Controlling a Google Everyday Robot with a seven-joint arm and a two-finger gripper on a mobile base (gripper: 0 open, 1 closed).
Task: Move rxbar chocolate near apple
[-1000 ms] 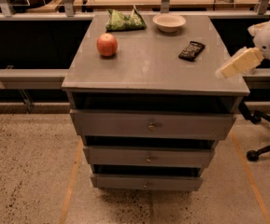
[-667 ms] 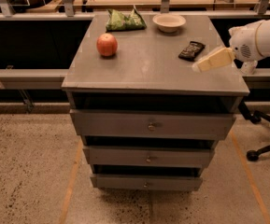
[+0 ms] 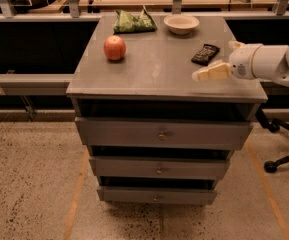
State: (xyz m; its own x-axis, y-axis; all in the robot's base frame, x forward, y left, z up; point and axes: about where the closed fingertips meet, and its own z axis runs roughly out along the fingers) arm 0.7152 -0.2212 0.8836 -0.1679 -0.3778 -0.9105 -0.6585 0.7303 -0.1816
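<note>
Item: black flat rectangular rxbar chocolate [image 3: 205,54], lying right-rear on the grey cabinet top [image 3: 154,69], well apart from the round red-orange apple [image 3: 114,47]. My cream gripper [image 3: 213,60]: hovering at the bar, fingers spread, holding nothing.

One apple [image 3: 114,47], one rxbar chocolate [image 3: 205,54], one chip bag [image 3: 134,22], one bowl [image 3: 181,23], one claw [image 3: 210,73] over cabinet's [image 3: 154,76] right edge.

Cannot read the print on the rxbar chocolate [image 3: 205,54], lying just beyond the gripper [image 3: 213,72], which hangs over the right front of the cabinet top [image 3: 159,71]. Loses the arm [image 3: 279,64] at the right edge, behind the gripper. Shows only part of an office chair base [image 3: 270,166] below the gripper, cut by that same edge. Hides in shadow the gaps above the drawers [image 3: 159,134], lower down.
</note>
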